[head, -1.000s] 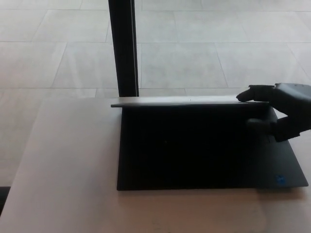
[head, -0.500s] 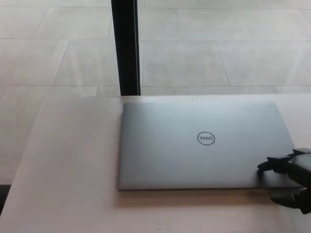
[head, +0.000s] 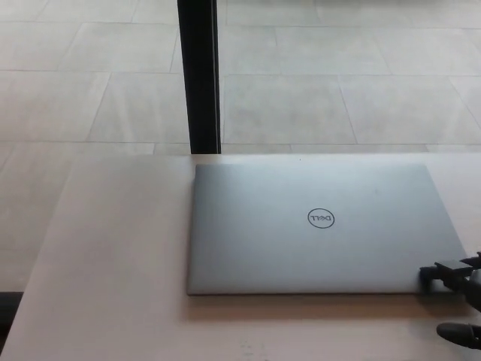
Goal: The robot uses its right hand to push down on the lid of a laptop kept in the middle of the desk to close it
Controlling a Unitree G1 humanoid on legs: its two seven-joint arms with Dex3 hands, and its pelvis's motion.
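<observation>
A silver laptop (head: 323,229) lies flat and closed on the pale desk (head: 113,286), its round logo facing up. My right hand (head: 457,297) shows only at the lower right corner of the head view, black fingers (head: 445,272) spread apart, one fingertip at the lid's front right corner. Nothing is held in it. Most of the hand is cut off by the picture's edge. My left hand does not show.
A black vertical post (head: 199,75) stands just behind the desk's far edge, left of the laptop's middle. Beyond it lies a light tiled floor (head: 338,75). Bare desk surface spreads to the left of the laptop and along the front.
The lid went from partly raised to fully shut flat. My right hand rode down with it to the front right corner and now sits slightly further right and lower. The view shifted a little.
</observation>
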